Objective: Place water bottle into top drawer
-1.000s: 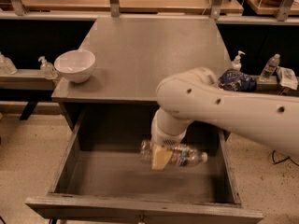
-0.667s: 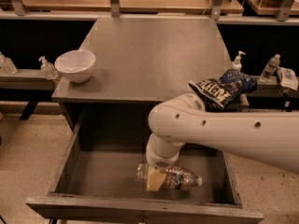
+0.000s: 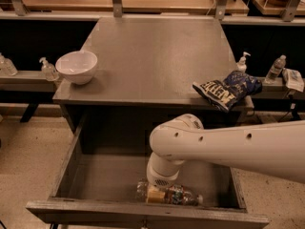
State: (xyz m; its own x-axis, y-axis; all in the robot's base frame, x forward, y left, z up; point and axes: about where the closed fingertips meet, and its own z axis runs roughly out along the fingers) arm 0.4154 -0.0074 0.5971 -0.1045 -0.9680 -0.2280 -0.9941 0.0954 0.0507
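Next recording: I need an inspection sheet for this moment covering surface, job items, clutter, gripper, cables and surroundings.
Surface: grey tabletop, carrying a bowl and a bag.
Job's things: water bottle lies on its side in the open top drawer, close to the front panel.
Clutter: white bowl at the tabletop's left edge; chip bag at its right front corner.
Gripper: gripper is down inside the drawer, at the bottle.
Cables: some on the back bench.
Surroundings: left pump dispenser and right pump dispenser on side shelves; small bottle at far right.
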